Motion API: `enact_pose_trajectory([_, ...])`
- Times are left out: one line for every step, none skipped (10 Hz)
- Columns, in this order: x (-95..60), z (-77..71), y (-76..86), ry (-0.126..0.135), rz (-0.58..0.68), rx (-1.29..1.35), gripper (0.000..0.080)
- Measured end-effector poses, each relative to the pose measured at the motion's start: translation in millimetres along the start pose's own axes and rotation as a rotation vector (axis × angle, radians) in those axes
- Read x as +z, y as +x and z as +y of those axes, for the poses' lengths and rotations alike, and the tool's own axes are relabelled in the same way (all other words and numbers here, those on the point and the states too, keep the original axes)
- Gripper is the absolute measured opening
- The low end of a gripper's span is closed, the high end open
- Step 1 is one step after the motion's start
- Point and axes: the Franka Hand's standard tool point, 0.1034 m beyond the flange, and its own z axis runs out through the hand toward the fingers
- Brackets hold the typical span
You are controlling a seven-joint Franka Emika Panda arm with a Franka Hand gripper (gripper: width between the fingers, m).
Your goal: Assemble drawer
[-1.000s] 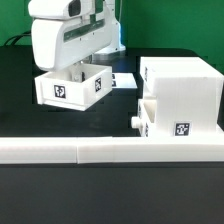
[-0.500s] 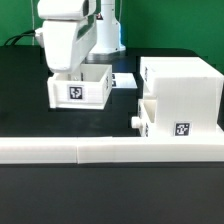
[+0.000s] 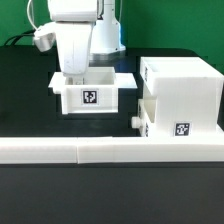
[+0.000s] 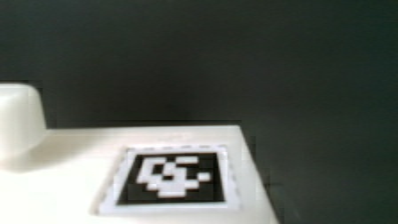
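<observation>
White plastic makes up every part seen on the black tabletop [image 3: 25,100]. An open-topped tray [image 3: 93,92] is seen toward the middle of the tabletop, its front wall carrying a black-and-white tag [image 3: 90,97]; whether it is lifted or resting on the surface cannot be told. The robot arm [image 3: 78,35] is placed directly over the tray, and its lower end reaches down inside, at the side nearer the exterior view's left. The claw [image 3: 75,74] is largely hidden by the arm body and the tray wall, so how far it is spread cannot be told, but it grips the tray.

Just beside the tray, on the exterior view's right, the large boxy housing [image 3: 180,85] is set. A second tray [image 3: 178,122] with a small round knob [image 3: 134,121] and its own tag [image 3: 181,129] sits at the housing's side, on the exterior view's left, touching it. A long low border bar [image 3: 100,151] runs across the tabletop.

In the wrist view, a tagged white surface [image 4: 169,170] is seen close up and blurred against the dark tabletop, with a rounded white shape [image 4: 18,120] at one side.
</observation>
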Motion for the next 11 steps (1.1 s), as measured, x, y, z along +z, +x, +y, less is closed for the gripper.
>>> enact_pose_trajectory([0.5,9.7,7.5,-0.008,0.004,0.015,0.0044])
enact_pose_trajectory([3.0,14.2,12.7,-0.011,0.008,0.033,0.0044])
enact_pose_trajectory([4.6,13.4,13.0,-0.008,0.009,0.044,0.0044])
enact_pose_trajectory([4.7,13.1,11.9,-0.007,0.009,0.045,0.0044])
enact_pose_trajectory([5.0,12.9,11.9,-0.007,0.009,0.045,0.0044])
enact_pose_trajectory([5.2,13.1,11.9,-0.011,0.009,0.046,0.0044])
enact_pose_trajectory([5.8,13.8,12.3,-0.029,0.011,0.046,0.0044])
enact_pose_trajectory([6.3,13.1,12.2,-0.027,0.011,0.046,0.0044])
enact_pose_trajectory([6.3,13.1,12.1,-0.026,0.011,0.046,0.0044])
enact_pose_trajectory([6.4,13.0,12.1,-0.026,0.011,0.046,0.0044])
enact_pose_trajectory([7.1,13.5,14.5,-0.026,0.008,0.036,0.0044])
